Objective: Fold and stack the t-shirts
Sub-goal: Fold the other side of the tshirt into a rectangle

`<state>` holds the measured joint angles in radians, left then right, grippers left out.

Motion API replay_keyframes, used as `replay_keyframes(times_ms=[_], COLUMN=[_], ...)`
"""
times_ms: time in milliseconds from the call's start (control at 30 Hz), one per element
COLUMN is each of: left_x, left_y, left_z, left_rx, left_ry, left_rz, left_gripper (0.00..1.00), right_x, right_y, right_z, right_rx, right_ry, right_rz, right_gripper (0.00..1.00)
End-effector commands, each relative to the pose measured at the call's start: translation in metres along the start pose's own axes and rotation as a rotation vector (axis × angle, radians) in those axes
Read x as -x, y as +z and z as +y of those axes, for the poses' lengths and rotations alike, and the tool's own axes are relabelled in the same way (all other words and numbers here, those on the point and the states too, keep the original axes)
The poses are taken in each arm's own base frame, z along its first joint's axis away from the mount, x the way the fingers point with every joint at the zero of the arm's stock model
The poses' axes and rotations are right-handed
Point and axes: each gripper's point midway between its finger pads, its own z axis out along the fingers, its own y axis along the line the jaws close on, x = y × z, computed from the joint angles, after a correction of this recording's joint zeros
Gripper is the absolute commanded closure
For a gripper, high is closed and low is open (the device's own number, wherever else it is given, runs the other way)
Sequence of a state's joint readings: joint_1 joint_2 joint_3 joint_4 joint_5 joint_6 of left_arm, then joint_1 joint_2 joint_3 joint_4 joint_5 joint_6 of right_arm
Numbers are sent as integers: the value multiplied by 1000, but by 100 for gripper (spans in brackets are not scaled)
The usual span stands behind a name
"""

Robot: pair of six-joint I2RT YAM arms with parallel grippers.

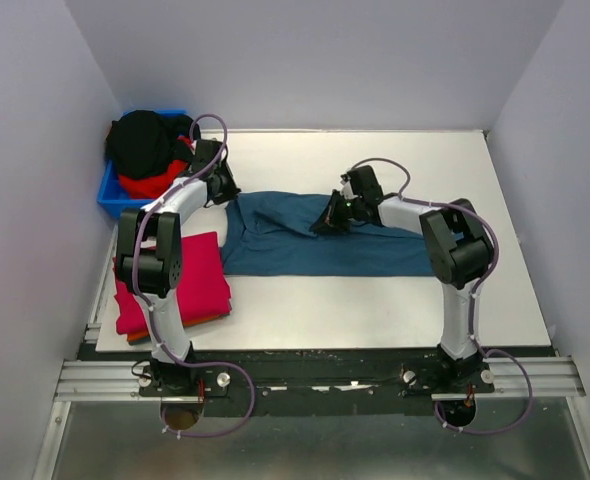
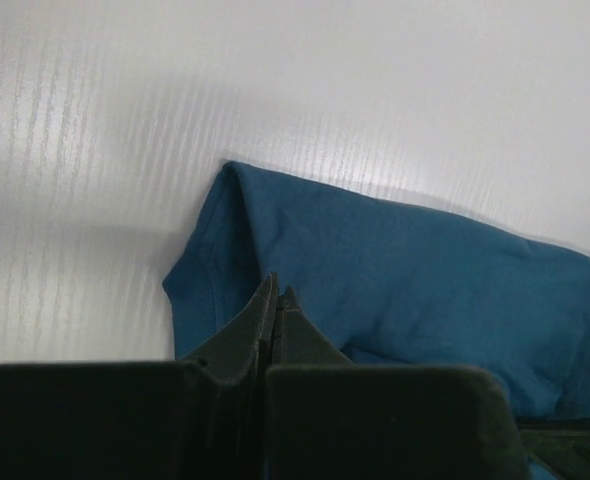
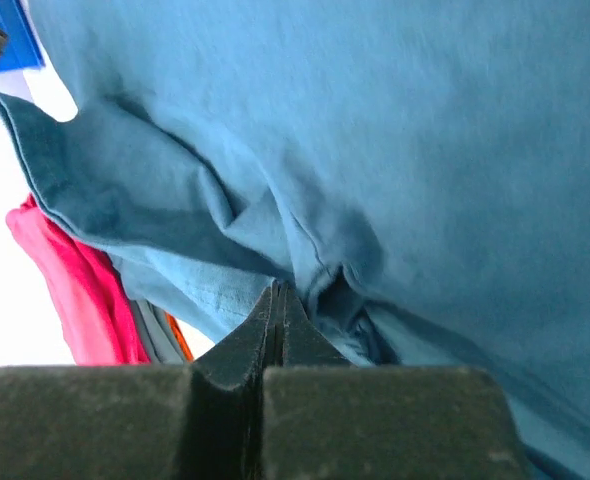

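Teal-blue t-shirt (image 1: 305, 245) lies spread across the middle of the table (image 1: 375, 310). Left gripper (image 1: 225, 193), jaws clenched, pinches its far-left corner; right gripper (image 1: 325, 225) is clamped on a puckered fold near its middle. Crimson-pink t-shirt (image 1: 200, 280) sits folded at the table's near-left corner.

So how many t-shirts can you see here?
5, at least: teal shirt spread in the middle, pink shirt folded at left, orange shirt under it, black shirt and red shirt bundled in the bin. More may be hidden.
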<state>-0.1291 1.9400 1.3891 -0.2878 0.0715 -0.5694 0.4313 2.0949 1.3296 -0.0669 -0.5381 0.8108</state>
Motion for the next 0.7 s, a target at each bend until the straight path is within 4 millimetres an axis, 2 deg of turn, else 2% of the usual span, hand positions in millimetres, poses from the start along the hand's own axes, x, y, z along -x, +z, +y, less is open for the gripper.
replay_keyframes(times_ms=[0,200,567,633,667], left_x=[5,0,-28,-36,-41], left_y=[-17,-24,-39,-40,-41], left_z=[-19,-30,-41,-41,-41], left_rx=[-39,-53,-67,-69,-72], left_ry=[15,34,73,77,80], left_rz=[-30,-34,-21,-12,-6], left_gripper=[100,100,100,100,100], right_x=[-13,-21,-53,-56,-57], right_y=[-17,-29,-43,-44,-43], right_z=[16,21,-3,-6,-9], right_rx=[66,94,61,54,47], right_ry=[-54,-89,-100,-105,-106], right_rz=[2,3,33,40,46], right_gripper=[98,98,97,95,89])
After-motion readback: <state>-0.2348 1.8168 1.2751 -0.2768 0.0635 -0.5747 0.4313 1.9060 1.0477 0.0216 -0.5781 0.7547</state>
